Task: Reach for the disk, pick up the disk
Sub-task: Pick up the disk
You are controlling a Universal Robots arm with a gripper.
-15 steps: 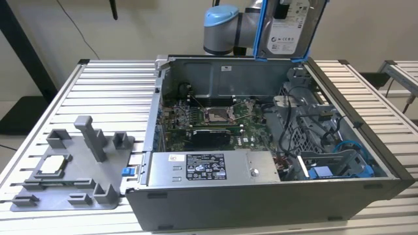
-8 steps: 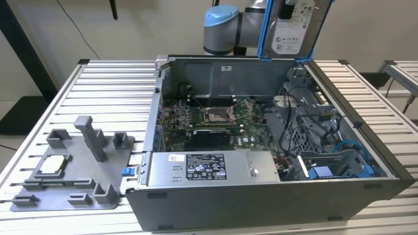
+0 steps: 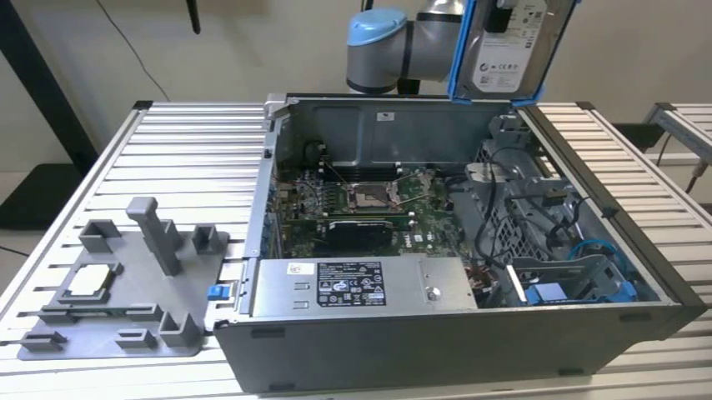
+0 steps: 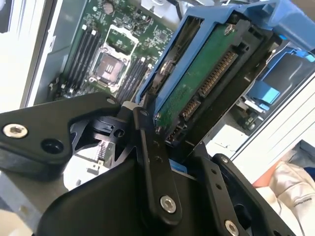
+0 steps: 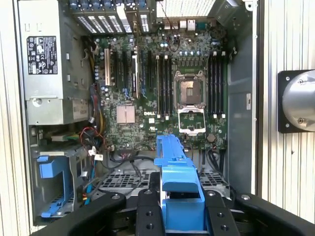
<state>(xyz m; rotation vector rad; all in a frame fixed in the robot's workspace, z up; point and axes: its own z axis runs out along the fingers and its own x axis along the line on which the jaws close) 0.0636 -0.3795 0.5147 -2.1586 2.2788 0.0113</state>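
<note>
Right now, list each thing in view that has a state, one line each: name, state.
disk: lifted clear above the case, upright, held in its blue frame.
gripper: shut on the disk.
computer case: lying on its side, panel off, interior exposed.
processor socket: uncovered, no cooler on it.
blue drive bracket: seated in the case, no drive in it.
grey fixture plate: flat on the table.

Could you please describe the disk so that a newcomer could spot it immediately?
Look above the back wall of the open computer case, at the arm's gripper. Held upright in its jaws is the disk: a silver-grey drive with a white label and bright blue frame, unlike the bare blue bracket inside the case.
</note>
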